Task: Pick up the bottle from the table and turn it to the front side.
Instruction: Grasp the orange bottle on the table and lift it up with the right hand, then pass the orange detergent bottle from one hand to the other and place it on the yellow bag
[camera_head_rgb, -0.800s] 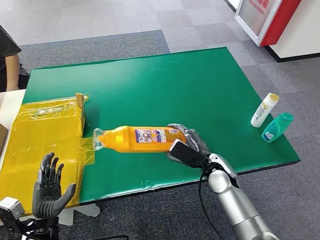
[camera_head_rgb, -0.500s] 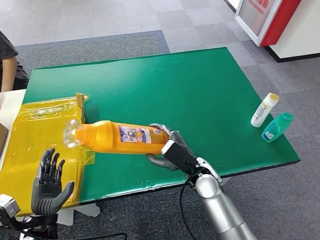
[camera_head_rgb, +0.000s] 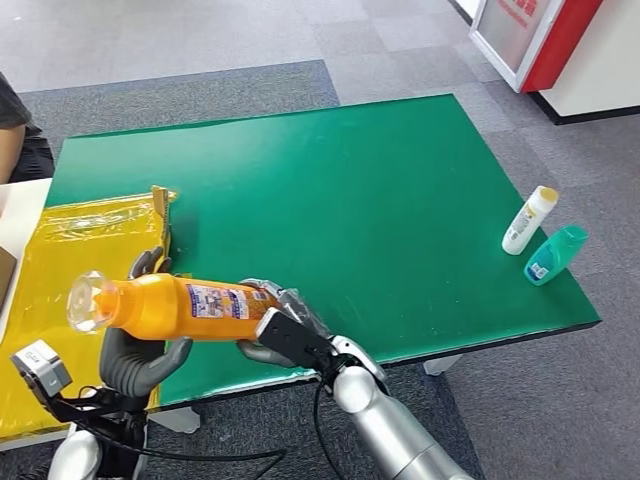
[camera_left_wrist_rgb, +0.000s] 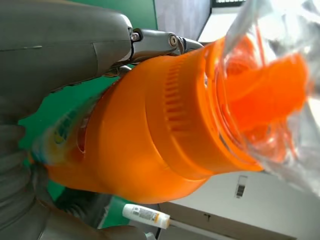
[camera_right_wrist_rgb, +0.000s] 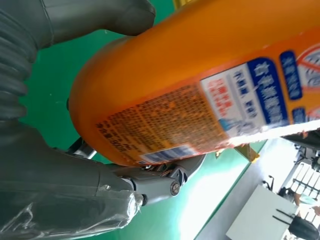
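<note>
At about eight o'clock in the head view, the left robot hand (camera_head_rgb: 140, 352) cups the neck end of the long orange plastic bottle (camera_head_rgb: 181, 305), its fingers still open behind the shoulder just behind the clear cap (camera_head_rgb: 81, 301). The bottle lies sideways in the air above the near edge of the green worktop (camera_head_rgb: 340, 190), over the yellow taped sheet (camera_head_rgb: 68, 260). The right robot hand (camera_head_rgb: 275, 325) is clamped around the bottle's base end, label facing up. Toward three o'clock, a small white bottle (camera_head_rgb: 530, 220) and a teal bottle (camera_head_rgb: 555, 254) stand just beside each other on the worktop.
</note>
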